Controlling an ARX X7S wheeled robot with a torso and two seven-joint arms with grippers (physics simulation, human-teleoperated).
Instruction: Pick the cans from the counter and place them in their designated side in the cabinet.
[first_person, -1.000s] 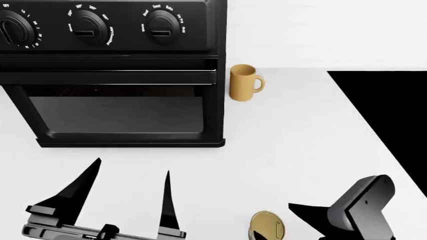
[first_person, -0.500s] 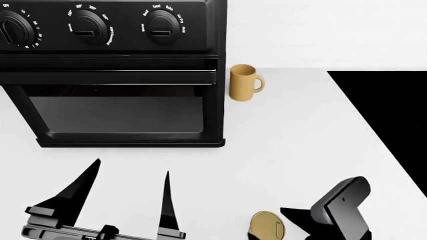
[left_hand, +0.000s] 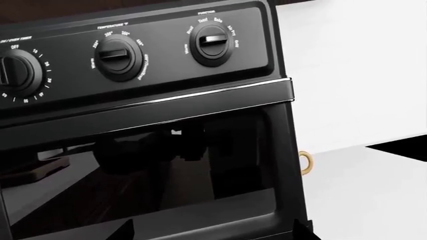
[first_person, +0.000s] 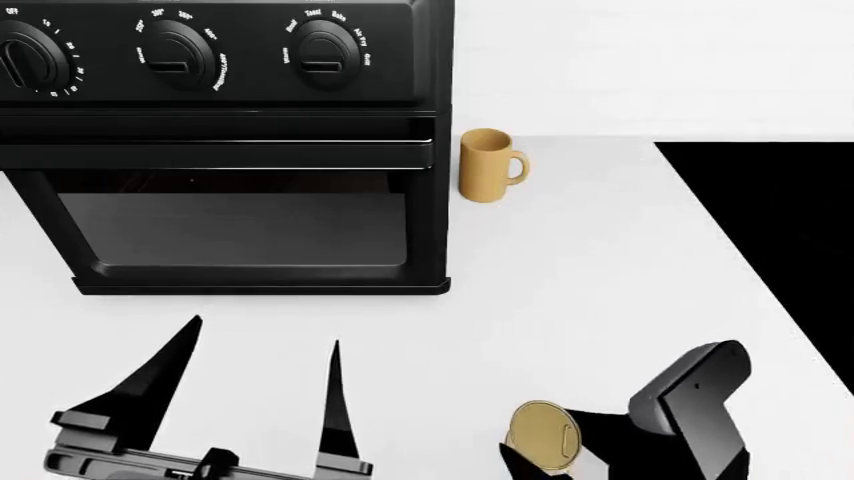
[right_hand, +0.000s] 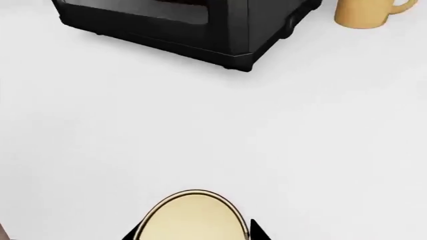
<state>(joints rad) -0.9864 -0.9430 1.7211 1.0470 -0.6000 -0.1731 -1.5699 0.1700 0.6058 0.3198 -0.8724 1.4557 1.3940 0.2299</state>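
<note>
The short tin (first_person: 543, 433) sits between my right gripper's (first_person: 567, 450) jaws, grip unconfirmed; lifting early could tip it onto the desk (first_person: 574, 290).

The wide, flat, plain white counter (first_person: 587, 290) filled most of the head view, with a black glass cooktop panel (first_person: 787, 210) set flush into its right part. A large black countertop oven (first_person: 220, 150) with three round dials and a dark glass door stood on the counter at the left rear. Just beside the oven's right side, apart from it, a tan ceramic mug (first_person: 490, 166) stood upright, its handle turned toward the cooktop. Near the front edge, a short tin with a gold lid (first_person: 543, 433) showed; whether it rested on the white surface could not be told.
</note>
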